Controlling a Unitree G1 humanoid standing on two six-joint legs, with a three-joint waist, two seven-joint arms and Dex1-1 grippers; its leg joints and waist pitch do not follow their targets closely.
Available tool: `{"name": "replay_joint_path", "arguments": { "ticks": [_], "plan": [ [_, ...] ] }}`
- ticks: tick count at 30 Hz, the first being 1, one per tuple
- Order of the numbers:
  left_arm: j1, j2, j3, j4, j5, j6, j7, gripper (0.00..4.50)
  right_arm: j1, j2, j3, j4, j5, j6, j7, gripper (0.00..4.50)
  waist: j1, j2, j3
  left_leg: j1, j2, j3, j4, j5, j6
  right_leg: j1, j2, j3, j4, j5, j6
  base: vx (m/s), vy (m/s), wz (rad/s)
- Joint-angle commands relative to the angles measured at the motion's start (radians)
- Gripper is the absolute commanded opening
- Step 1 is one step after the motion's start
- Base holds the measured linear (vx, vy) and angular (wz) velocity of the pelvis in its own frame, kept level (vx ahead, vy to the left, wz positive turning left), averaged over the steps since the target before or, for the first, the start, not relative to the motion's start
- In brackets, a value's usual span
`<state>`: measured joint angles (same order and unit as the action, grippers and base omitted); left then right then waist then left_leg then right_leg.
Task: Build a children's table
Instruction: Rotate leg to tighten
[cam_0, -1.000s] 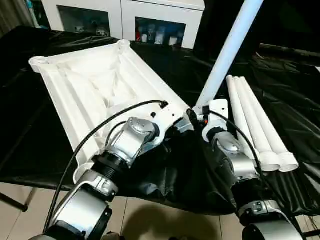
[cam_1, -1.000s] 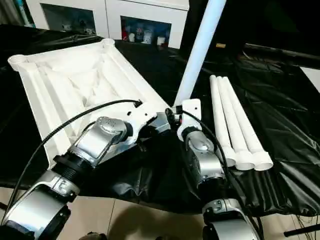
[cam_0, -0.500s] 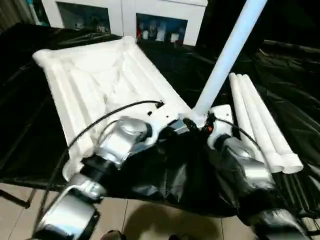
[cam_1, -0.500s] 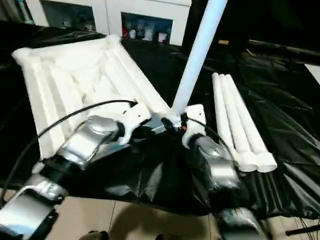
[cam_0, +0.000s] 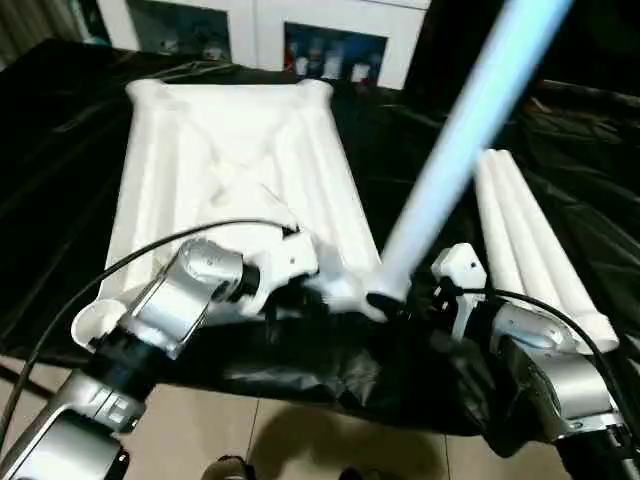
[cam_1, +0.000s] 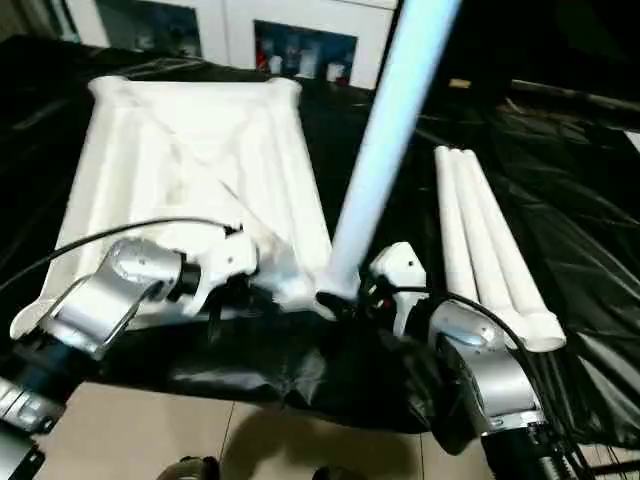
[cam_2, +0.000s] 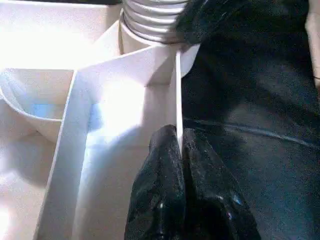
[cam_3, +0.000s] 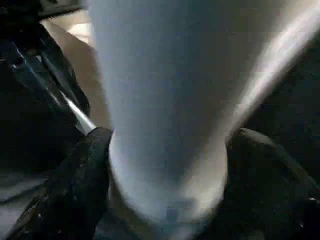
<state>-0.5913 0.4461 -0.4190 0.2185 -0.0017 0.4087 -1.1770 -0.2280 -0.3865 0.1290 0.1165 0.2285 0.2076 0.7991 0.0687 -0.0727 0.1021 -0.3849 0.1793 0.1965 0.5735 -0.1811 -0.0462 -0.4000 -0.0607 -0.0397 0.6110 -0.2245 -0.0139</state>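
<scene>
On black cloth, the tabletop (cam_0: 230, 170) lies upside down, one leg (cam_1: 385, 150) standing in its near corner socket. My left gripper (cam_2: 178, 150) pinches the rim wall; my right gripper (cam_3: 167, 150) clasps the leg's base. I should keep screwing the leg in.

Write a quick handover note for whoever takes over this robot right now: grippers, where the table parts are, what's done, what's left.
Left gripper: shut on the table top's thin edge wall near its near corner.
Right gripper: fingers around the base of one leg, which stands tilted in the near corner socket.
Table top lies underside up on the black sheet.
Three legs lie side by side to its right.
Left: seat this leg, fit the other three.
</scene>
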Motion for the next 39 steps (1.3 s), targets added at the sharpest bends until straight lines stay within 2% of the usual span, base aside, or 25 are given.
{"name": "replay_joint_path", "arguments": {
  "ticks": [1, 4, 5, 6, 7, 9, 14, 17, 22, 28, 30, 31, 33, 36, 39],
  "plan": [
    [0.008, -0.010, -0.031, -0.029, -0.014, -0.003, -0.042, 0.00, -0.002, -0.014, -0.015, -0.010, 0.004, 0.009, -0.003, 3.79, -0.003, 0.001, -0.061, 0.027, 0.062, -0.018, -0.051, 0.032, 0.147, 0.048, -0.081, 0.050, -0.037, 0.189, -0.289, 0.000, 0.000, 0.00],
    [0.007, -0.010, -0.030, -0.024, -0.010, -0.008, -0.039, 0.00, -0.006, -0.010, -0.013, -0.006, 0.009, 0.013, 0.005, 3.79, -0.002, 0.001, -0.061, 0.026, 0.062, -0.019, -0.053, -0.001, 0.132, 0.050, -0.085, 0.050, -0.041, 0.136, -0.282, 0.000, 0.000, 0.00],
    [0.007, -0.008, -0.029, -0.022, -0.010, -0.009, -0.039, 0.00, -0.007, -0.010, -0.006, -0.004, 0.006, 0.012, 0.012, 3.79, -0.002, -0.003, -0.059, 0.025, 0.062, -0.019, -0.053, -0.018, 0.123, 0.050, -0.085, 0.050, -0.043, 0.104, -0.276, 0.000, 0.000, 0.00],
    [0.007, -0.008, -0.028, -0.022, -0.009, -0.009, -0.039, 0.00, -0.007, -0.010, -0.005, -0.003, 0.006, 0.012, 0.014, 3.79, -0.002, -0.002, -0.059, 0.026, 0.062, -0.019, -0.053, -0.022, 0.120, 0.049, -0.085, 0.050, -0.044, 0.094, -0.274, 0.000, 0.000, 0.00],
    [0.007, -0.006, -0.028, -0.024, -0.010, -0.007, -0.040, 0.00, -0.007, -0.011, -0.001, -0.002, 0.007, 0.014, 0.019, 3.53, -0.002, -0.003, -0.059, 0.026, 0.061, -0.018, -0.052, -0.022, 0.117, 0.049, -0.085, 0.051, -0.044, 0.091, -0.271, 0.000, 0.000, 0.00],
    [0.010, 0.002, -0.027, -0.039, -0.016, 0.004, -0.042, 0.00, -0.008, -0.008, -0.003, -0.001, 0.013, 0.022, 0.023, 3.53, -0.001, -0.006, -0.060, 0.025, 0.060, -0.018, -0.051, -0.012, 0.118, 0.050, -0.084, 0.051, -0.041, 0.096, -0.266, 0.000, 0.000, 0.00],
    [0.013, 0.005, -0.027, -0.042, -0.017, 0.006, -0.041, 0.00, -0.010, 0.000, -0.005, 0.002, 0.024, 0.028, 0.029, 2.99, -0.002, -0.007, -0.062, 0.024, 0.059, -0.019, -0.048, 0.017, 0.128, 0.052, -0.084, 0.050, -0.035, 0.135, -0.269, 0.000, 0.000, 0.00],
    [0.014, 0.006, -0.028, -0.041, -0.018, 0.006, -0.042, 0.00, -0.009, 0.001, -0.003, 0.002, 0.026, 0.033, 0.036, 2.83, -0.003, -0.006, -0.063, 0.023, 0.058, -0.019, -0.046, 0.022, 0.132, 0.053, -0.083, 0.049, -0.034, 0.145, -0.274, 0.000, 0.000, 0.00],
    [0.016, 0.007, -0.029, -0.040, -0.020, 0.008, -0.044, 0.00, -0.004, 0.004, -0.002, 0.000, 0.029, 0.037, 0.040, 2.76, -0.003, -0.005, -0.062, 0.024, 0.059, -0.019, -0.045, 0.010, 0.130, 0.051, -0.083, 0.049, -0.035, 0.127, -0.276, 0.000, 0.000, 0.00],
    [0.015, -0.010, -0.024, -0.033, -0.024, 0.025, -0.026, 0.00, -0.002, 0.034, -0.019, 0.029, 0.018, 0.033, -0.015, 2.75, -0.003, -0.005, -0.058, 0.024, 0.059, -0.019, -0.048, -0.042, 0.100, 0.048, -0.086, 0.050, -0.043, 0.034, -0.263, 0.000, 0.000, 0.00],
    [0.007, -0.040, -0.012, -0.008, -0.019, 0.043, 0.020, 0.00, -0.021, 0.073, -0.045, 0.084, -0.012, 0.020, -0.119, 2.75, -0.006, -0.004, -0.056, 0.024, 0.060, -0.019, -0.049, -0.061, 0.080, 0.043, -0.086, 0.050, -0.046, 0.001, -0.261, 0.000, 0.000, 0.00],
    [-0.004, -0.074, 0.000, 0.022, -0.009, 0.053, 0.073, 0.00, -0.041, 0.110, -0.069, 0.139, -0.037, 0.012, -0.217, 2.75, -0.011, -0.004, -0.052, 0.022, 0.059, -0.019, -0.052, -0.078, 0.063, 0.042, -0.086, 0.051, -0.049, -0.026, -0.258, 0.000, 0.000, 0.00],
    [-0.027, -0.130, 0.020, 0.080, 0.010, 0.064, 0.167, 0.00, -0.069, 0.158, -0.098, 0.203, -0.050, 0.019, -0.325, 2.75, -0.018, -0.004, -0.053, 0.023, 0.057, -0.022, -0.054, -0.105, 0.033, 0.042, -0.087, 0.049, -0.056, -0.090, -0.252, 0.000, 0.000, 0.00],
    [-0.072, -0.252, 0.034, 0.180, 0.043, 0.107, 0.332, 0.00, -0.142, 0.262, -0.152, 0.337, -0.052, 0.030, -0.537, 2.74, -0.023, -0.003, -0.048, 0.027, 0.056, -0.023, -0.057, -0.162, 0.005, 0.035, -0.088, 0.053, -0.070, -0.186, -0.215, 0.000, 0.000, 0.00],
    [-0.090, -0.300, 0.040, 0.216, 0.051, 0.127, 0.391, 0.00, -0.174, 0.294, -0.161, 0.388, -0.055, 0.017, -0.594, 2.74, -0.024, -0.004, -0.048, 0.027, 0.054, -0.023, -0.058, -0.180, -0.006, 0.033, -0.087, 0.053, -0.075, -0.214, -0.192, 0.000, 0.000, 0.00]
  ]
}}
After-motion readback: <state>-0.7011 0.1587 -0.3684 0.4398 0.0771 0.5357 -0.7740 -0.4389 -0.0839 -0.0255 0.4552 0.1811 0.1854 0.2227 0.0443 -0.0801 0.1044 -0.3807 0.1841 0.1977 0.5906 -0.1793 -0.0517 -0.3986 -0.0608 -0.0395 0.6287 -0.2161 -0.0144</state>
